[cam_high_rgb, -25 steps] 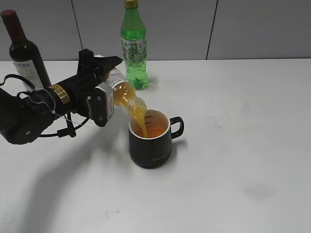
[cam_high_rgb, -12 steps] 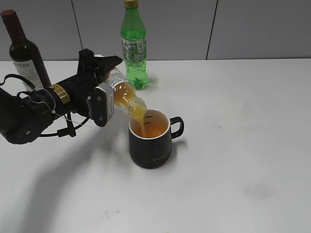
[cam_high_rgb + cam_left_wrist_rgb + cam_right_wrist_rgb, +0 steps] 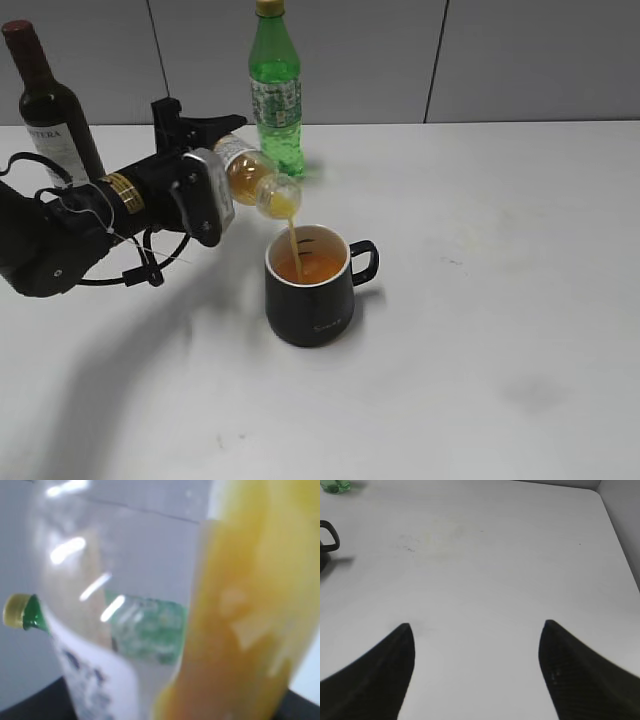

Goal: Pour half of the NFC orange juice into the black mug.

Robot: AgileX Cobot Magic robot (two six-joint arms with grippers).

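Observation:
My left gripper (image 3: 205, 165) is shut on the NFC orange juice bottle (image 3: 255, 180), tipped nearly level with its open neck to the right, above the black mug (image 3: 309, 290). A thin orange stream falls from the neck into the mug, which holds orange liquid and has its handle to the right. In the left wrist view the bottle (image 3: 240, 605) fills the frame, blurred, part clear and part orange. My right gripper (image 3: 476, 630) is open and empty over bare table; the mug's handle (image 3: 331, 535) shows at the left edge of that view.
A tall green soda bottle (image 3: 275, 95) stands behind the mug near the wall, also seen through the juice bottle in the left wrist view (image 3: 22, 612). A dark wine bottle (image 3: 50, 105) stands at the back left. The white table (image 3: 480, 300) extends to the right.
The bottle has been raised and tipped back toward level. Its neck has moved up off the mug's rim, and the thick pour has thinned to a narrow stream.

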